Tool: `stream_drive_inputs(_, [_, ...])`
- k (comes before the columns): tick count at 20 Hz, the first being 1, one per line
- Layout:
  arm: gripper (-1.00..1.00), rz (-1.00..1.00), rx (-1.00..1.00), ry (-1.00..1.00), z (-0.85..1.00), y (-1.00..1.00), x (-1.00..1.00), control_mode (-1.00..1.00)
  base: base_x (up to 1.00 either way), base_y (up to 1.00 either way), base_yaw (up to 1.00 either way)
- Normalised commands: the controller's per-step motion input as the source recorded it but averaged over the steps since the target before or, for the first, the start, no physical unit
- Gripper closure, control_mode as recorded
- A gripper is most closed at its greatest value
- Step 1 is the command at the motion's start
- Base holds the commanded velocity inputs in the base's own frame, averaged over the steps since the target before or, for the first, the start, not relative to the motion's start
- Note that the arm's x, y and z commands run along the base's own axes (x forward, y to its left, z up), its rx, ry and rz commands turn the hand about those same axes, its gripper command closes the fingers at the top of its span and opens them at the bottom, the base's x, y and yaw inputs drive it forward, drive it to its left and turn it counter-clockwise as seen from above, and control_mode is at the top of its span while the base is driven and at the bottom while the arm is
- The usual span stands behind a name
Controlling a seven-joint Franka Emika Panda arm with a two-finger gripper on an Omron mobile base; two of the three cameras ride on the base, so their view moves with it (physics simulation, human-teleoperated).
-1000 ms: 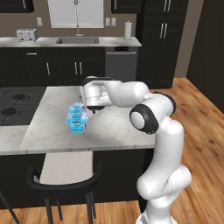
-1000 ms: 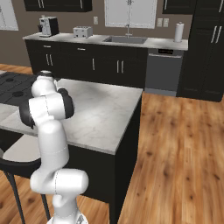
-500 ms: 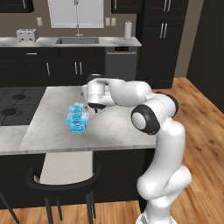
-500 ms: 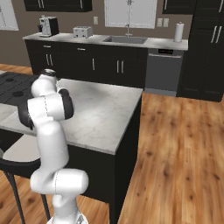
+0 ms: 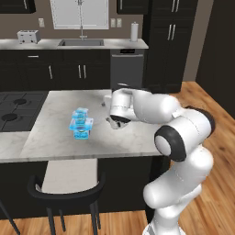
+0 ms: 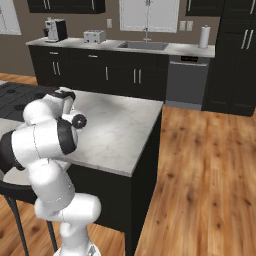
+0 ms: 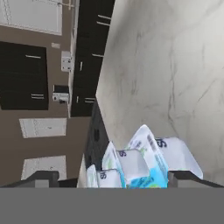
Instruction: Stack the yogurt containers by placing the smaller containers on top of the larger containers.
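Observation:
The yogurt containers [image 5: 81,124] are translucent light-blue cups standing in one pile on the marble island [image 5: 59,137], left of the hand. In the hand view, which is rolled on its side, the larger container [image 7: 177,155] rests against the counter. A medium cup [image 7: 131,164] sits on it and the tiny cup [image 7: 98,178] sits at the free end. My gripper [image 5: 111,123] hangs just right of the pile, open. Its fingertips [image 7: 41,178] stand wide to the right of the cups without touching them, and nothing is held.
A black cooktop [image 5: 13,112] lies at the island's left end. A dark stool [image 5: 64,190] stands below the front edge. The back counter carries a sink [image 5: 80,42], a toaster [image 5: 27,36] and a paper towel roll [image 5: 134,32]. Wooden floor lies to the right.
The jaws have opened wide, and the hand has drawn back to the right, away from the pile of cups. The cups have stayed in place.

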Motion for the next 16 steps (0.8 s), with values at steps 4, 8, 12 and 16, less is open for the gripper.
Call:
stream_drive_inputs(4, [-1.0, 0.0, 0.0, 0.08, 0.74, -0.77, -0.81, -1.0, 0.0, 0.0, 0.0])
stream_drive_inputs(8, [-1.0, 0.0, 0.0, 0.15, 0.81, -0.68, -0.87, -1.0, 0.0, 0.0, 0.0])
stream_drive_inputs(12, [-1.0, 0.0, 0.0, 0.22, 0.93, -0.64, -0.86, -1.0, 0.0, 0.0, 0.0])
stream_drive_inputs(16, [-1.0, 0.0, 0.0, 0.29, 0.99, -0.53, -0.7, -1.0, 0.0, 0.0, 0.0])
